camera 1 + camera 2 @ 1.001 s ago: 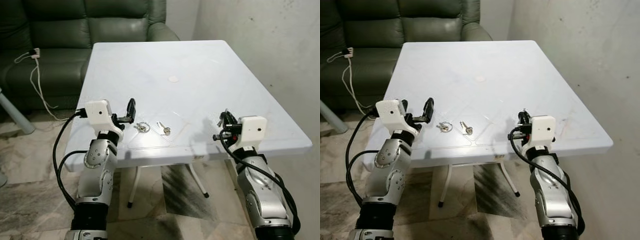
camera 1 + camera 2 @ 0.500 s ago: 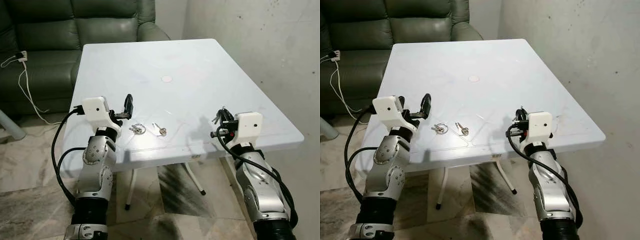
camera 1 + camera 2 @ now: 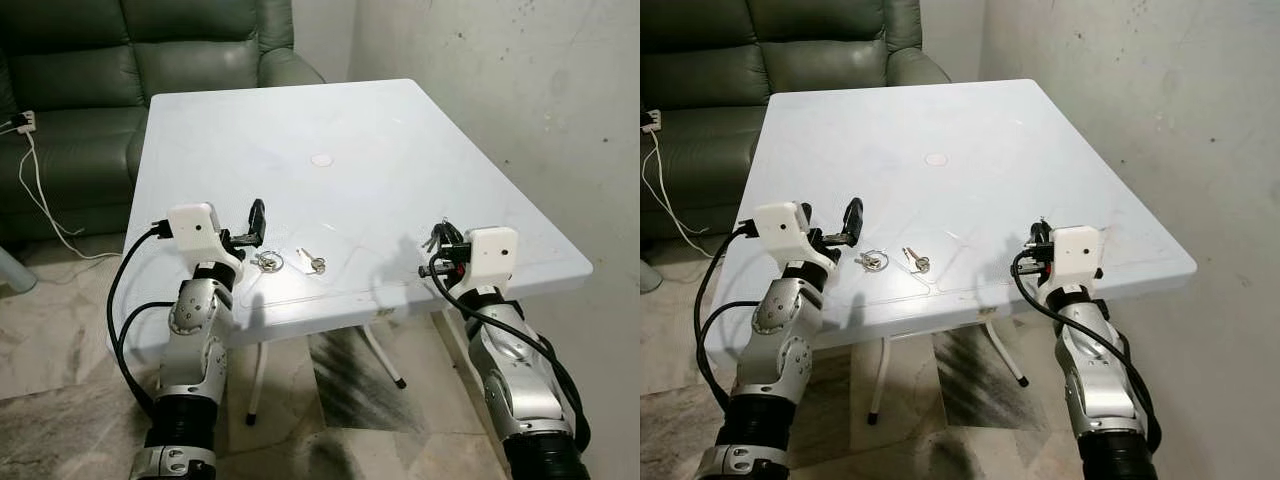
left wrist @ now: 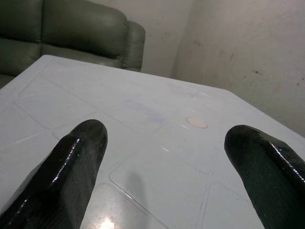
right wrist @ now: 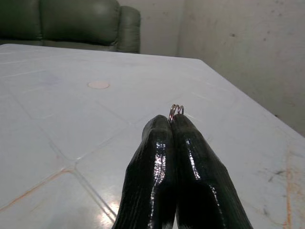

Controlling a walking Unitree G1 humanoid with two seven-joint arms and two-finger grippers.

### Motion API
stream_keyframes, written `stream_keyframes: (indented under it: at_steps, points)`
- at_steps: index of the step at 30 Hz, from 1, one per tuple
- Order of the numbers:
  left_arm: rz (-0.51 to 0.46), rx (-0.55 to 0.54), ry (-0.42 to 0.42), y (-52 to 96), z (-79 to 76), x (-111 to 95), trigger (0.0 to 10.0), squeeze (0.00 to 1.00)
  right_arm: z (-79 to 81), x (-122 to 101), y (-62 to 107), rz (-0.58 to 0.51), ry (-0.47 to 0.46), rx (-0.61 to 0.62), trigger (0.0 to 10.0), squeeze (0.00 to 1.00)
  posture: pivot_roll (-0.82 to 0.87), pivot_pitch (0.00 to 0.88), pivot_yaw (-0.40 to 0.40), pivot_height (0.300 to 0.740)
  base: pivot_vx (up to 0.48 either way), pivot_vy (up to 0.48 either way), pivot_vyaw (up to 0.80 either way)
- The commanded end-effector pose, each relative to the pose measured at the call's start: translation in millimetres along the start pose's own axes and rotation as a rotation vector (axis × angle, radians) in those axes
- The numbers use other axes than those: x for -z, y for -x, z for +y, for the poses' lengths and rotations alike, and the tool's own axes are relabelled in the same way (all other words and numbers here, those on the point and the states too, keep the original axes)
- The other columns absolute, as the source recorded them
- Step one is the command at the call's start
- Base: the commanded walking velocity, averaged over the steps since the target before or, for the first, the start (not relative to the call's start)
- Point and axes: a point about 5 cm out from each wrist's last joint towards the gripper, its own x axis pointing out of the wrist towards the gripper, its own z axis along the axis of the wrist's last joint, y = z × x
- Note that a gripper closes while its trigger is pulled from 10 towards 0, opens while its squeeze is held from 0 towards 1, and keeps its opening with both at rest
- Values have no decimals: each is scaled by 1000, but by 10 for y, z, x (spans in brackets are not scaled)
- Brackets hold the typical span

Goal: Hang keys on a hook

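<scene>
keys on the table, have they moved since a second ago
No. The keys and the key ring beside them lie on the same table panel near its front edge; the camera shifted.

Both silver arms are raised with forearms angled up, white wrist camera blocks level. Left black 2-fingered gripper (image 3: 259, 220) points forward, its fingers (image 4: 71, 167) spread wide apart with a clear gap between them. Right black 2-fingered gripper (image 3: 1041, 240) has its fingers (image 5: 159, 162) pressed together, pinching a small metal split ring (image 5: 176, 110) at the tips.
</scene>
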Motion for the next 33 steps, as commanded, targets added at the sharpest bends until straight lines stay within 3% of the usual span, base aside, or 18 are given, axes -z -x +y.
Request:
stream_keyframes:
  at_steps: [1,5,33]
  points:
    - [-8,-6,-19,4,11,-7,10000,0,-34,-37,-12,-19,7,13,10000,0,-81,0,-22,740,0,0,-700]
    - [-31,-16,-51,0,27,-20,10000,0,-15,-26,-18,-21,3,16,10000,0,-79,0,-23,740,0,0,-700]
    - [-47,-8,-60,17,23,-26,10000,0,54,-1,6,-18,-10,2,10000,0,-73,0,-26,740,0,0,-679]
